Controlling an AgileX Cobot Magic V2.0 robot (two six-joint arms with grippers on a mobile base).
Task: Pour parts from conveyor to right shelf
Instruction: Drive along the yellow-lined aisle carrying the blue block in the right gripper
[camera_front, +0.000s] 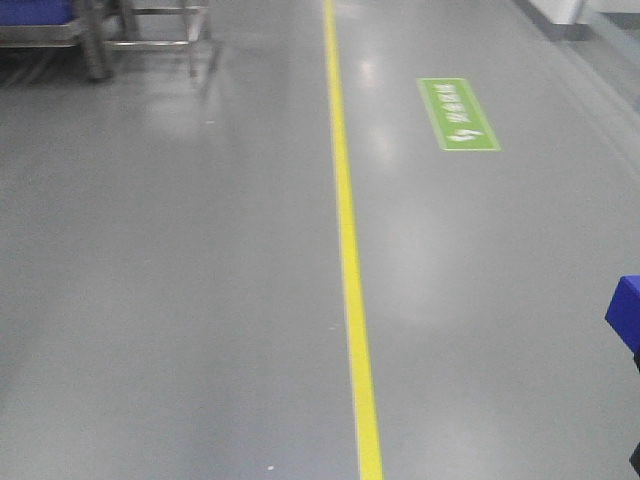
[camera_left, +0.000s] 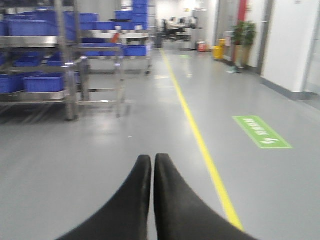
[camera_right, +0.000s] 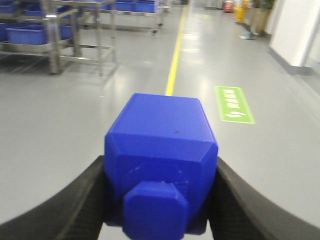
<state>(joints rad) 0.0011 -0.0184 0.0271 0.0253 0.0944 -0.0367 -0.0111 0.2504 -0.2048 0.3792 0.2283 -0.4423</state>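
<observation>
Block (camera_right: 160, 160) in R fingers (camera_right: 245, 205); shelf (camera_right: 52, 50) far left.

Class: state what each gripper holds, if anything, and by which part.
The right gripper clamps the blue block by its opposite side faces; the left gripper is shut, empty.

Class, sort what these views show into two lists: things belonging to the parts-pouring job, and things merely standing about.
Job: blue block; right gripper holding it; steel rack; blue bins.
Standing about: yellow floor line; green floor sign; potted plant.
</observation>
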